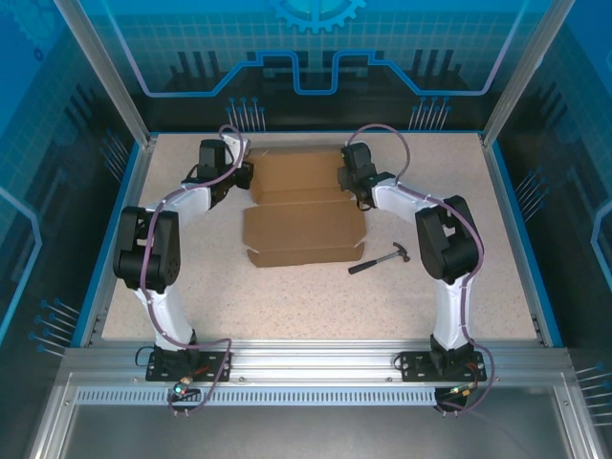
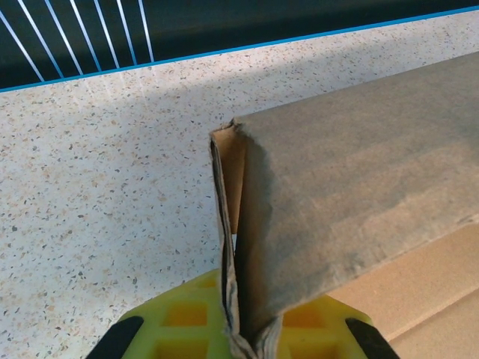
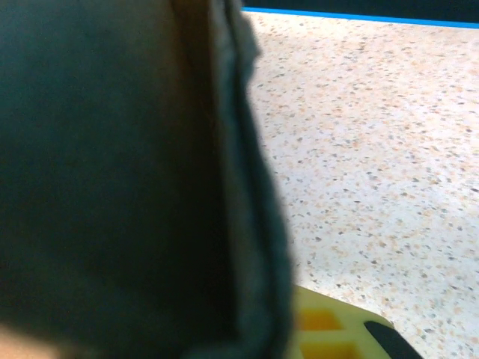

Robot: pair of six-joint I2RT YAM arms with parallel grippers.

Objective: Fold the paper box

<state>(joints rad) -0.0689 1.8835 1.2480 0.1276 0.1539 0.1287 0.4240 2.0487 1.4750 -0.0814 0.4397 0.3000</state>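
The paper box [image 1: 302,228] is brown corrugated cardboard lying in the middle of the table, its far panel [image 1: 298,172] spanning between both grippers. My left gripper [image 1: 245,176] is at the far panel's left end. In the left wrist view that gripper [image 2: 247,333] is shut, pinching a thin upright cardboard flap [image 2: 228,224] between its yellow fingers [image 2: 176,318]. My right gripper [image 1: 350,180] is at the panel's right end. Up close, dark blurred cardboard [image 3: 135,179] sits in the right gripper [image 3: 262,340], pressed against the one yellow finger [image 3: 329,329] that shows; the other finger is hidden.
A small black-handled hammer [image 1: 381,258] lies on the speckled table [image 1: 287,296] just right of the box's near corner. Blue rails and dark blue-patterned walls [image 1: 124,201] border the table. Both arms reach in from the near edge on either side.
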